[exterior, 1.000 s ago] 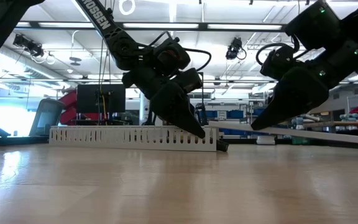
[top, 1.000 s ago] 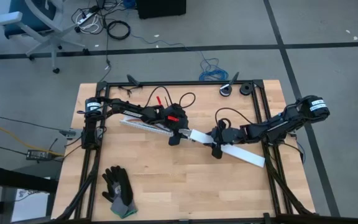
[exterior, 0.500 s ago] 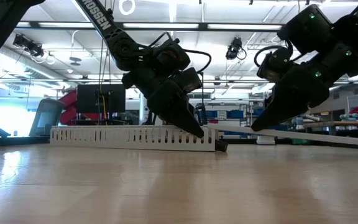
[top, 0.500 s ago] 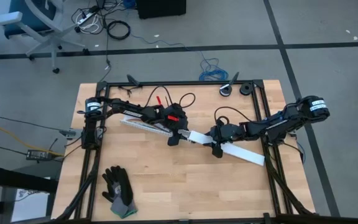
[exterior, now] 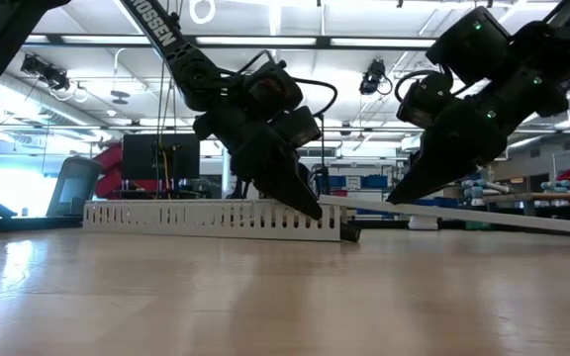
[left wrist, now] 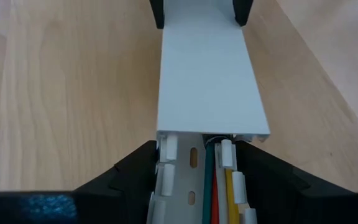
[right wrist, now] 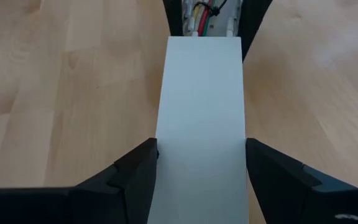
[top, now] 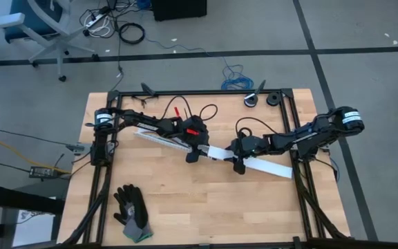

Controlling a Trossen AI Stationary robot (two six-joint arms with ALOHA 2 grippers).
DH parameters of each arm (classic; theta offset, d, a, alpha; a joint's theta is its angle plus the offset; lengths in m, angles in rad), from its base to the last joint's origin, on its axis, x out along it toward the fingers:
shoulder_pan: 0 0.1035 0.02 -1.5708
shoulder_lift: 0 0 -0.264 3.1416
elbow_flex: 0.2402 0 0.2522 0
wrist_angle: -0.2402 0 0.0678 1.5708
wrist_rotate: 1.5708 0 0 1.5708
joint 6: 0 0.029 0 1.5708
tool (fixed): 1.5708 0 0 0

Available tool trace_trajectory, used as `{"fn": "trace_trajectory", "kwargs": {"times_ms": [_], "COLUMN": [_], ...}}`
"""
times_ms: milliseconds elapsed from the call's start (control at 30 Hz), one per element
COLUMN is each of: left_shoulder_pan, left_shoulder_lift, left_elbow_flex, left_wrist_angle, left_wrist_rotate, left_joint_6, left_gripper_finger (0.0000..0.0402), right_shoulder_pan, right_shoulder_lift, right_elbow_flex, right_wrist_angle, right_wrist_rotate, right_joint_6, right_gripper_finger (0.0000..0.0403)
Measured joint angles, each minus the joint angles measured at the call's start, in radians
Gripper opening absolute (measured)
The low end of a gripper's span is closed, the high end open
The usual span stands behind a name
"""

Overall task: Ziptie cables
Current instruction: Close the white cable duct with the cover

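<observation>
A white slotted duct (top: 159,138) lies on the table, and the cables (left wrist: 219,186), green, red, yellow and white, run along inside it. My left gripper (left wrist: 197,168) is shut on its right end. A flat white cover strip (right wrist: 201,93) reaches from that end toward the table's right edge, with my right gripper (right wrist: 201,162) shut on it. The strip's near end (left wrist: 213,127) rests on top of the duct's end. The black ziptie shows around the cables at the duct's right end. My left gripper pinches the duct's two slotted side walls (left wrist: 166,152) between its fingers, right at the duct's right end. The fingers slant down from the table's left and lie along the duct. The duct rests on the table. My right gripper pinches the cover strip by its two long edges (right wrist: 160,149), a short way back from its left end. The fingers slant down from the right and lie along the strip. The strip is held off the table (exterior: 483,216), its left end on the duct.
A dark work glove (top: 131,213) lies near the table's front left. Two small black round parts (top: 262,100) and a red-handled tool (top: 178,111) sit near the far edge. Black cords loop around both arms. Bare wood lies in front of the grippers.
My right gripper has edged toward the table's left, closer to my left gripper, taking the cover strip with it. The strip's left end stays at the duct's end. My left gripper and the duct have kept still.
</observation>
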Motion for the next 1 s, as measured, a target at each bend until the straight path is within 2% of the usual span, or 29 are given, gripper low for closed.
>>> {"fn": "trace_trajectory", "kwargs": {"times_ms": [233,400,833,1000], "left_shoulder_pan": [-0.001,-0.002,0.001,0.0], "left_shoulder_lift": [0.0,-0.003,-0.003,-0.002], "left_elbow_flex": [0.0,0.002,0.002,0.002], "left_wrist_angle": [-0.001,-0.005,-0.018,-0.024], "left_wrist_rotate": [-0.024,-0.113,-0.067,-0.025], "left_joint_6": [-0.005,-0.039,-0.03,-0.026], "left_gripper_finger": [0.0218,0.0218,0.0218,0.0219], "right_shoulder_pan": [0.001,0.002,0.002,0.003], "right_shoulder_lift": [0.001,0.0,0.001,0.001], "right_elbow_flex": [0.0,0.0,-0.001,-0.001], "right_wrist_angle": [0.024,0.016,0.028,0.03], "right_wrist_rotate": [0.001,0.041,0.051,0.01], "right_joint_6": [0.008,0.01,-0.011,-0.01], "right_gripper_finger": [0.0226,0.0226,0.0229,0.0229]}}
